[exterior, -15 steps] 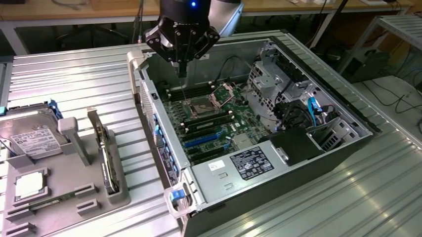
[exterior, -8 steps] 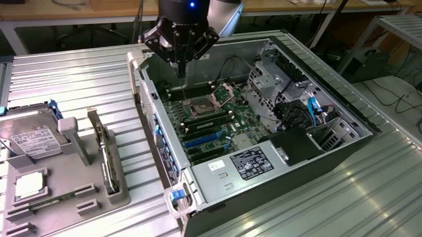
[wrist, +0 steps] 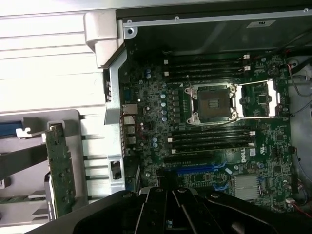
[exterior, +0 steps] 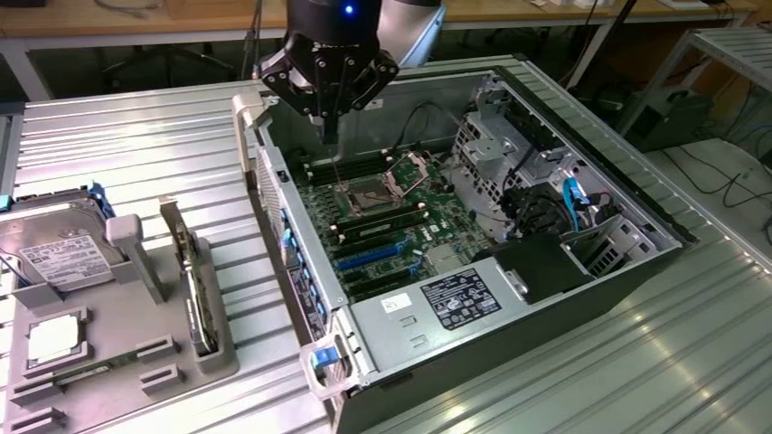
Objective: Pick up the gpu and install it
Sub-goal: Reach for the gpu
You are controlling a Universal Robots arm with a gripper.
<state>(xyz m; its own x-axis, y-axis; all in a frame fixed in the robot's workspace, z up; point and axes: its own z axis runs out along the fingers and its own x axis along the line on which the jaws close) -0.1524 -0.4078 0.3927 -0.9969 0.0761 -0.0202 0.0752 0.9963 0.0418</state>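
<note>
The gpu [exterior: 193,287] stands on edge in a slot of a grey holder [exterior: 133,271] at the exterior view's left, beside the open computer case [exterior: 507,298]. The wrist view shows the gpu [wrist: 61,168] as a green board on its edge. My gripper [exterior: 328,127] hangs over the far left corner of the case, above the motherboard [exterior: 374,226], well away from the card. Its fingers are shut together with nothing between them. In the wrist view the gripper [wrist: 169,200] is a dark shape over the blue expansion slots [wrist: 195,169].
A silver hard drive [exterior: 54,249] with a white label and a processor chip [exterior: 54,339] rest in the same holder. Inside the case are the open processor socket [wrist: 212,102], memory slots [wrist: 209,66], cables and a drive cage [exterior: 507,154]. Ribbed metal table [exterior: 145,145] surrounds everything.
</note>
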